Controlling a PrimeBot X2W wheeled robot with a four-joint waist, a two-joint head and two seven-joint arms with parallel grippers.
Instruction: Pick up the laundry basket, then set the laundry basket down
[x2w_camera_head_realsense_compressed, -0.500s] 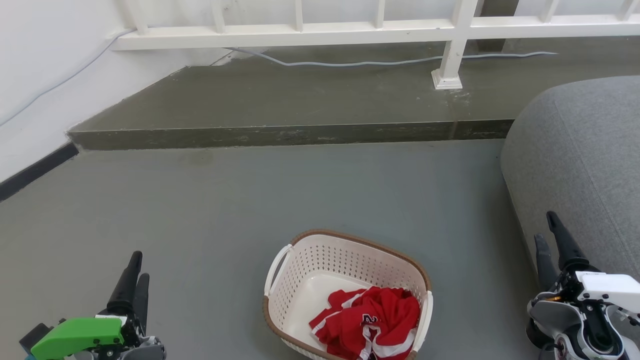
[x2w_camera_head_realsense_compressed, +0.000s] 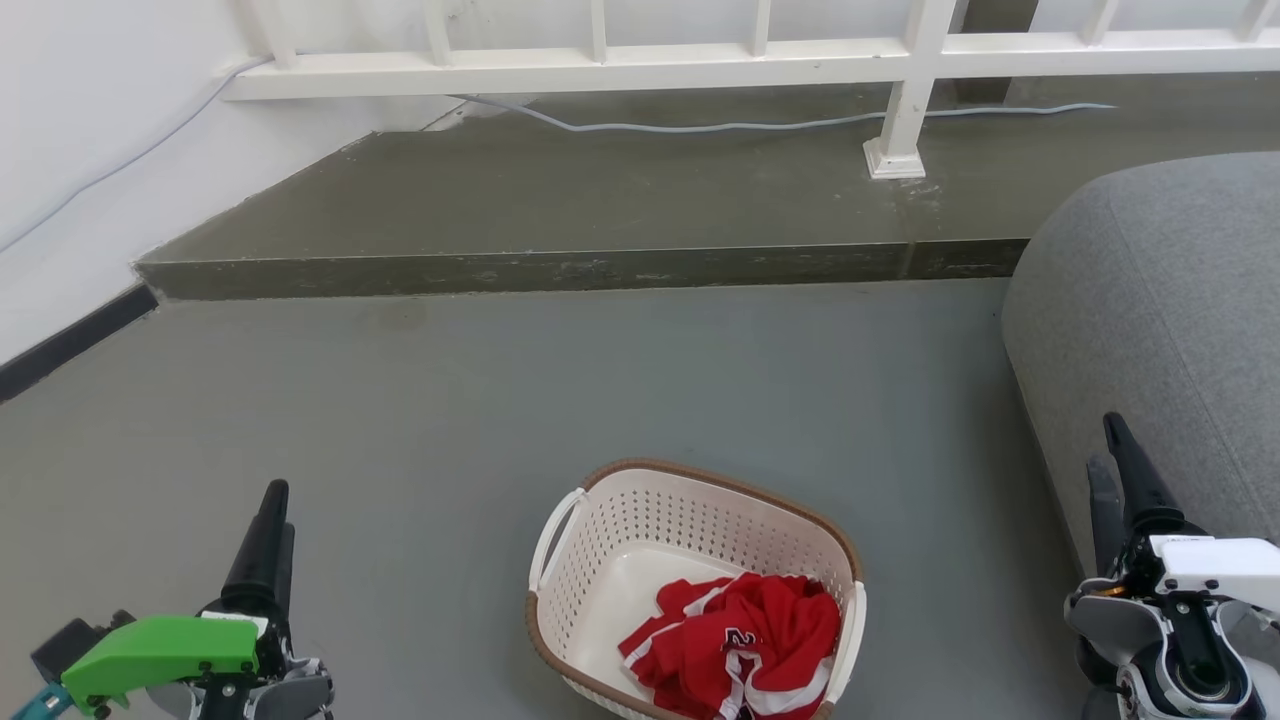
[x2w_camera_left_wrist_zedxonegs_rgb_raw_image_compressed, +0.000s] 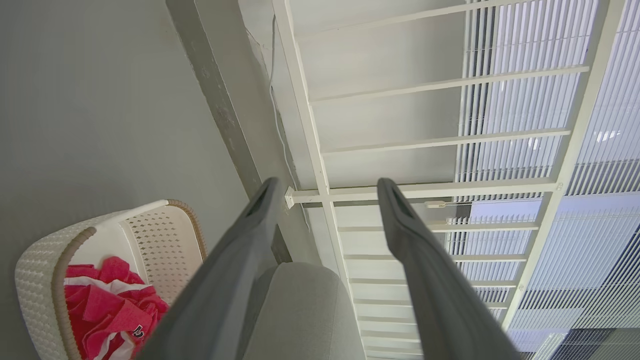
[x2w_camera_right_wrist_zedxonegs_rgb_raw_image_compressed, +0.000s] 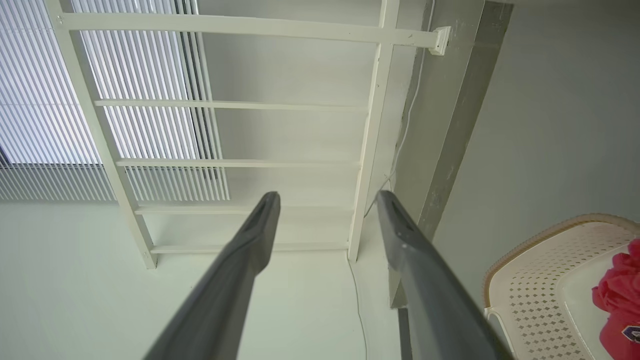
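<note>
A: where's the laundry basket (x2w_camera_head_realsense_compressed: 650, 525)?

B: Upright on the grey floor (x2w_camera_head_realsense_compressed: 480, 400), on its near part, well short of the step (x2w_camera_head_realsense_compressed: 560, 270) along the floor's far edge. Brown rim on top. Red jersey (x2w_camera_head_realsense_compressed: 745, 640) bunched in its near right corner. White loop handle (x2w_camera_head_realsense_compressed: 553, 535) on its left end, a second one on the right end.

A: relative to the jaws?

B: Between the two, touching neither. The left gripper (x2w_camera_head_realsense_compressed: 278, 510) is off to the basket's left and the right gripper (x2w_camera_head_realsense_compressed: 1103, 445) off to its right, each well apart from the nearer handle. Fingers point toward the step, past the basket. Left wrist view has the basket in its lower left corner, outside the finger gap. Right wrist view has a basket corner at lower right, also outside the gap.

A: jaw state?

B: Both parted, with a clear gap between the fingers in each wrist view. Nothing held.

A: around it?

B: Grey upholstered seat (x2w_camera_head_realsense_compressed: 1150, 300) to the basket's right, just behind the right gripper. White railing (x2w_camera_head_realsense_compressed: 600, 65) stands on the step, with a grey cable (x2w_camera_head_realsense_compressed: 700, 127) along its base. White wall (x2w_camera_head_realsense_compressed: 80, 150) at the floor's left edge.
</note>
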